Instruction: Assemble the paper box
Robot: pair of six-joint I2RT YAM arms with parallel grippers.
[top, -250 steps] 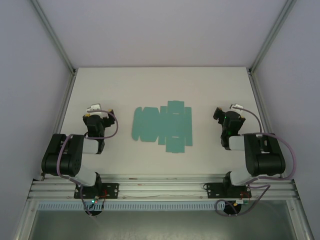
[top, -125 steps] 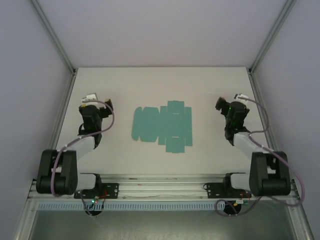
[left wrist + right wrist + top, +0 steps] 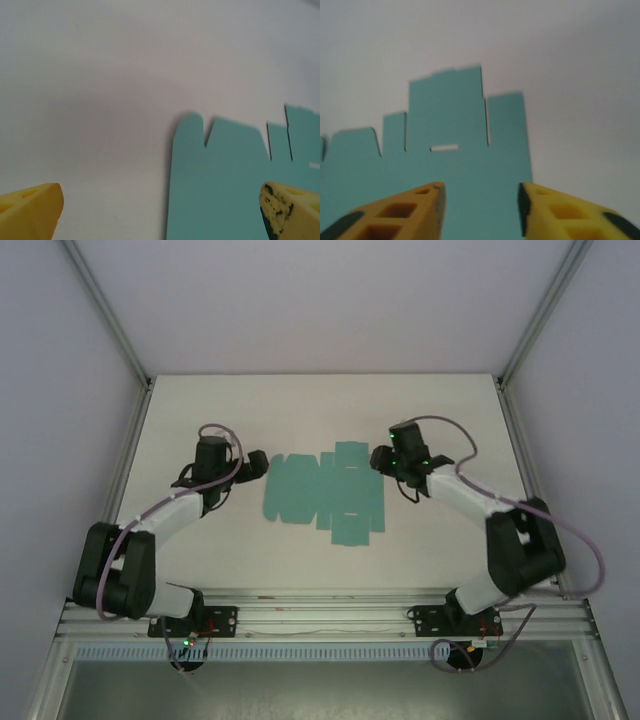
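Left claw point(image 3: 256, 467), right claw point(image 3: 381, 458) now flank paper box point(image 3: 320, 490).

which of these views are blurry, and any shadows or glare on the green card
Top external view: sharp, evenly lit, no glare on the flat teal-green card sheet. Left wrist view: sheet edges soft, a dark shadow along its left edge, yellow fingertips fairly sharp. Right wrist view: soft throughout, near fingertips blurred most.
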